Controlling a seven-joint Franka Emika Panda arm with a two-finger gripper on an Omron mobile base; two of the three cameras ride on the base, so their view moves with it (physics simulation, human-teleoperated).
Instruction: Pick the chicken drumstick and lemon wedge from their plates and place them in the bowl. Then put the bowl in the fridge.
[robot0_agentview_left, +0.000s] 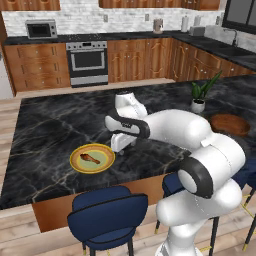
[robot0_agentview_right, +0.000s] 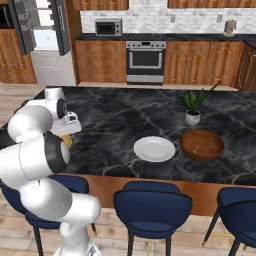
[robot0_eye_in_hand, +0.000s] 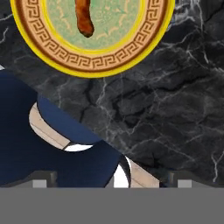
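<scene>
The brown chicken drumstick (robot0_agentview_left: 90, 159) lies on the yellow-rimmed plate (robot0_agentview_left: 75, 161) near the island's front edge. In the hand view the drumstick (robot0_eye_in_hand: 84, 19) and its plate (robot0_eye_in_hand: 52, 48) sit at the top. My gripper (robot0_agentview_left: 118, 146) hangs open just right of that plate, above the counter, with nothing between its fingertips (robot0_eye_in_hand: 41, 179). The plain white plate (robot0_agentview_right: 154, 148) and the wooden bowl (robot0_agentview_right: 202, 144) stand further right along the island. At this size I cannot make out the lemon wedge. The fridge (robot0_agentview_right: 46, 40) stands open at the back left.
A potted plant (robot0_agentview_right: 192, 111) stands just behind the bowl. Blue stools (robot0_agentview_left: 107, 212) line the island's front edge, one right below my hand (robot0_eye_in_hand: 35, 140). An oven (robot0_agentview_left: 87, 62) and a microwave (robot0_agentview_left: 41, 29) are on the far wall.
</scene>
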